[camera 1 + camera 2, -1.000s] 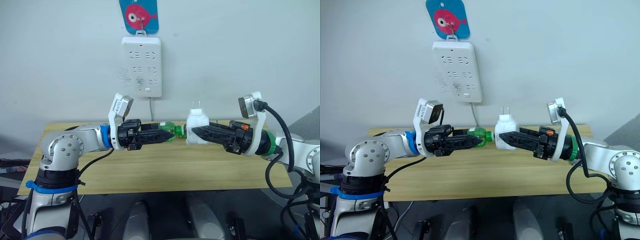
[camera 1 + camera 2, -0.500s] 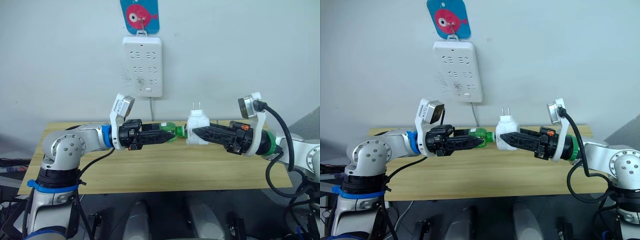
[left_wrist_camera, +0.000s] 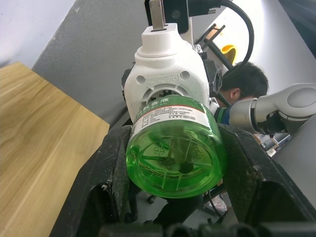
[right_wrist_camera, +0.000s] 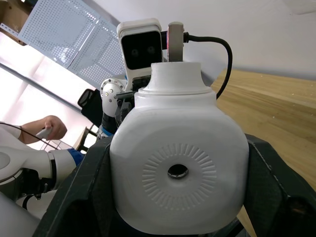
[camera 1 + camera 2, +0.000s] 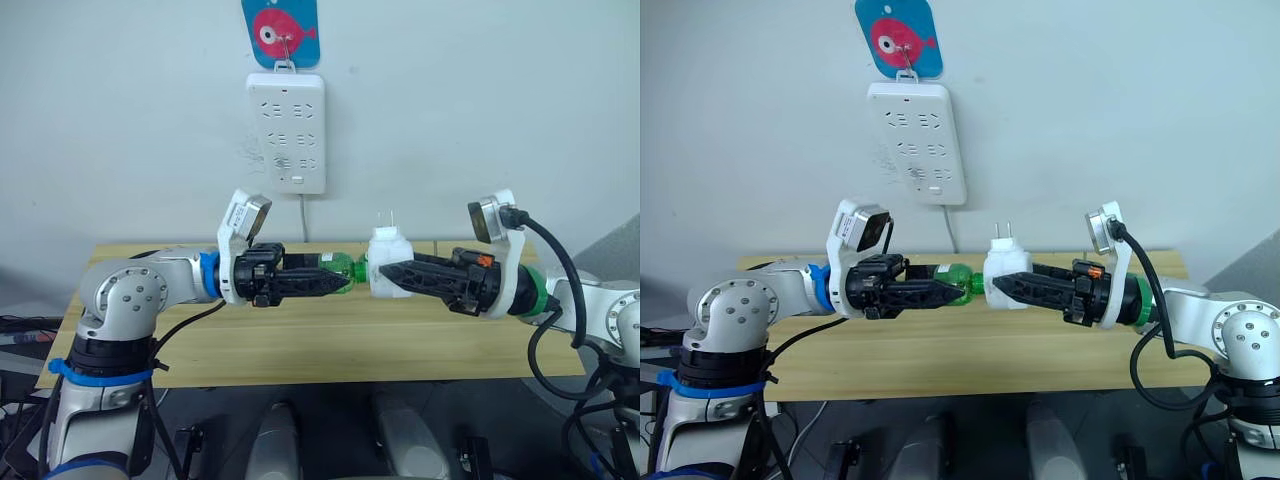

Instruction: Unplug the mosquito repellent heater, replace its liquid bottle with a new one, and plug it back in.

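I see my left gripper (image 5: 340, 281) clamped on the green bottle (image 5: 342, 269), its neck at the opening of the heater (image 5: 386, 271) that my right gripper (image 5: 385, 276) clamps above the table (image 5: 330, 345).

The mosquito repellent heater (image 4: 177, 173) is smooth, matt white plastic with metal prongs (image 3: 158, 13). The liquid bottle (image 3: 175, 148) is glossy, translucent green plastic. The table (image 5: 300, 345) is pale, matt wood.

Green bottle (image 3: 174, 148) label: Chinese print, only "液" legible.
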`<state>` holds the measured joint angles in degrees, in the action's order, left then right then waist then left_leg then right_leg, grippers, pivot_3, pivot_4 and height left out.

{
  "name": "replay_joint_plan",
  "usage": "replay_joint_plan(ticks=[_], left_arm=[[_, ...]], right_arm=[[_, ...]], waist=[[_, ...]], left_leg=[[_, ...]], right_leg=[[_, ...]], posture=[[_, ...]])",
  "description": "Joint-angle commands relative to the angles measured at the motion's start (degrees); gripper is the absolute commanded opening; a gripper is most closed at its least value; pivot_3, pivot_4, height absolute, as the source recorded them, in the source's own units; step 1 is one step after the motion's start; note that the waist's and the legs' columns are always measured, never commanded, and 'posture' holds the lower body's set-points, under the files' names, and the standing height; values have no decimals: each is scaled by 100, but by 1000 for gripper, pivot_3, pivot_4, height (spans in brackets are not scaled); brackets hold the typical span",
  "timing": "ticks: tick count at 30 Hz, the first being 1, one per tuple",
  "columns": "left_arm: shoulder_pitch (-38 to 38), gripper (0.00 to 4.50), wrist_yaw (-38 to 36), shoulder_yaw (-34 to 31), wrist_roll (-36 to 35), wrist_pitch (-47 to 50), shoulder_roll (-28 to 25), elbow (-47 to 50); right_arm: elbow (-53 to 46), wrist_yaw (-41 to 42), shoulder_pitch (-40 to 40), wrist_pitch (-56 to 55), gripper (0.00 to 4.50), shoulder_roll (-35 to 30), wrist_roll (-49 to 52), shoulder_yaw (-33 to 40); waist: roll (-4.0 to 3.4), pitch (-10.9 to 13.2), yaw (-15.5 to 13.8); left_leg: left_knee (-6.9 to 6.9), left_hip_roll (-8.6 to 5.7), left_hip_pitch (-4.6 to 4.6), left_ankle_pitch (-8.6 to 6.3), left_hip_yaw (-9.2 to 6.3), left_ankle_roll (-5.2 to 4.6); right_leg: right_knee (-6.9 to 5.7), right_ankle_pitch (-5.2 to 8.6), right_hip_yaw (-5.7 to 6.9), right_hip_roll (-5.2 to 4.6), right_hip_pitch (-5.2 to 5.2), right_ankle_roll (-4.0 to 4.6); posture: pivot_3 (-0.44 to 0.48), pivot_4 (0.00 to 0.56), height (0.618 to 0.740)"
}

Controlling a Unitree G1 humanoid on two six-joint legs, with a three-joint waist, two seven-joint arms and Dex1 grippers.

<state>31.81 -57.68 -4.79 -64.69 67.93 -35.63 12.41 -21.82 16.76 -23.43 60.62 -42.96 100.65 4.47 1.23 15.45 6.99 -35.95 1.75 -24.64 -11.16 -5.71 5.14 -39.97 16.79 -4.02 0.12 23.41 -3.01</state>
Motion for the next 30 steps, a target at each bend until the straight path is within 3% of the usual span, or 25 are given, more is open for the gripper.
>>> replay_joint_plan(ticks=[1, 6, 17, 24, 30], left_arm=[[108, 2318, -162, 206, 60, -244, 78, 338], [21, 2318, -116, 360, 438, -656, 213, 368], [-45, 2318, -199, 426, 507, -811, 325, 495], [-44, 2318, 27, 467, 672, -1102, 761, 410], [-80, 2318, -389, 430, 598, -888, 481, 390]], right_arm=[[-218, 28, -37, -11, 2966, -24, 125, -39], [-262, -85, -108, -86, 2966, 27, 283, -109], [-283, -362, -144, -158, 2966, 11, 547, -251], [-161, -1073, -262, -259, 2966, 92, 1068, -598], [-119, -977, -277, -149, 2966, 30, 1235, -652]], waist=[[0, 0, -1], [0, 0, -7], [1, 0, -17], [1, 0, -29], [0, 0, -29]], left_leg=[[0, 0, 0, 0, 0, 0], [0, 0, 0, 0, 0, 0], [-1, 0, -1, 0, 0, 0], [-3, 0, -1, 0, 1, 0], [-2, 1, -1, 0, -1, 0]], right_leg=[[0, 0, 0, 0, 0, 0], [0, -4, 0, 0, 0, 7], [0, -6, 0, 0, 0, 10], [0, -10, -1, 0, 0, 17], [0, -10, 0, 2, 0, 17]], posture=[[-176, 207, 736], [-177, 205, 736], [-176, 208, 736], [-182, 208, 736], [-175, 208, 736]])
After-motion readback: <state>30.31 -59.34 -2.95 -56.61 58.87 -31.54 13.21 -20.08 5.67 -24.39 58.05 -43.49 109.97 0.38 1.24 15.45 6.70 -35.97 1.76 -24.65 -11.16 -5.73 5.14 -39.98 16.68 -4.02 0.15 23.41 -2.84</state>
